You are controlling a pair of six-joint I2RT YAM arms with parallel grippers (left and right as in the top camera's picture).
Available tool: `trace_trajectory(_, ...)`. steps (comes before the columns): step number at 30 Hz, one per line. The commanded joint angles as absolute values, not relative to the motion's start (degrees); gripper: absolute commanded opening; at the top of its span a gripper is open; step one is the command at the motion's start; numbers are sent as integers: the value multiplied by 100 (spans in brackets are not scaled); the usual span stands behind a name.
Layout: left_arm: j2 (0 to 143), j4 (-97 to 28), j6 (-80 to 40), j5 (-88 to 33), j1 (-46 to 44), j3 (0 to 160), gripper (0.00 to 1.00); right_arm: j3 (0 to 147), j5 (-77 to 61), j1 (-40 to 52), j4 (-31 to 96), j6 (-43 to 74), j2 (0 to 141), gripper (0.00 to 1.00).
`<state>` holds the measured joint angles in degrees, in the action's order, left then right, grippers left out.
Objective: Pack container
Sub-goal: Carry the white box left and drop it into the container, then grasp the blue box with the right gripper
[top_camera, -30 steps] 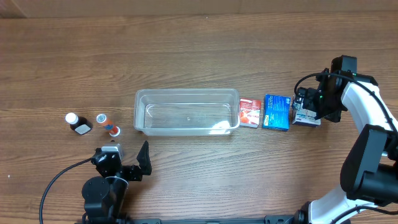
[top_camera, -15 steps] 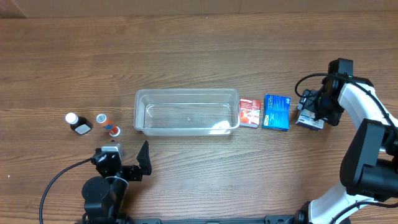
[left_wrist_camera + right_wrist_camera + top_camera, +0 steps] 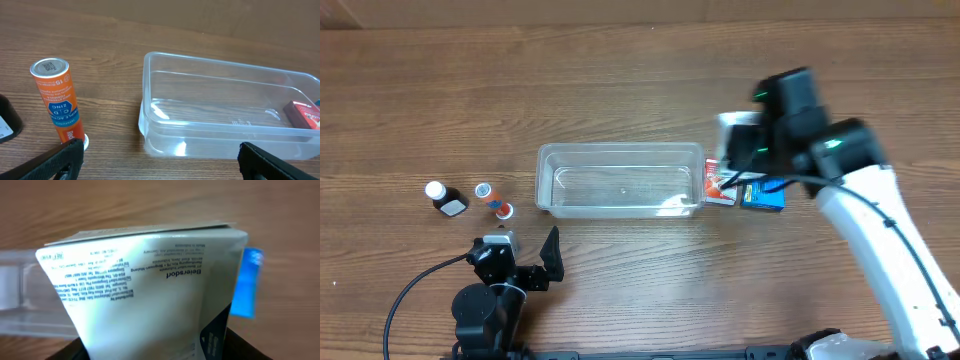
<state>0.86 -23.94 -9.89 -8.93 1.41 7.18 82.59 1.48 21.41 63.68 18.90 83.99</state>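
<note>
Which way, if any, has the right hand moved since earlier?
Yes, left: right hand with white box passed the blue box toward the container.

Small boxes point(image 3: 722, 196) lie right of container point(image 3: 620, 148); bottles point(image 3: 450, 205) left.

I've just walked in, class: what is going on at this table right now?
The right gripper holds a white box near the right end of the container, which has nothing in it yet. A red box and a blue box lie on the table beside that end. The left gripper is open, holding nothing, in front of the container. An orange tube and a dark bottle stand off to the left.
</note>
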Motion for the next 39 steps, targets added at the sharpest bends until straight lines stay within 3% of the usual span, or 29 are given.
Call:
trace_trajectory(1,34,-2359,-917,-843,108,690,100,8189,191,2995,5850,2526,8711,62)
trace_trajectory(5,34,-2359,-917,-843,108,690,100,8128,274,3642,5535,3323,9629,62)
trace_trajectory(12,34,-2359,-917,-843,108,690,100,8117,325,3625,5610,3629,10523,62)
trace_trajectory(15,34,-2359,-919,-843,108,690,100,8097,607,3625,5658,3623,10527,73)
trace_trajectory(23,34,-2359,-919,-843,108,690,100,8639,902,3618,5826,2860,10095,78)
trace_trajectory(24,34,-2359,-919,-843,108,690,100,8799,1138,3562,5996,2849,9819,84)
trace_trajectory(26,34,-2359,-919,-843,108,690,100,8858,1400,3212,6169,2849,9323,93)
trace_trajectory(30,34,-2362,-917,-843,108,690,100,8853,1356,1994,6622,2768,8991,100)
trace_trajectory(33,34,-2359,-917,-843,108,690,100,8473,268,893,6595,1636,9133,100)
trace_trajectory(35,34,-2359,-917,-843,108,690,100,8044,154,445,6545,1472,9369,100)
trace_trajectory(39,34,-2359,-917,-843,108,690,100,7684,-78,379,6267,729,9915,100)
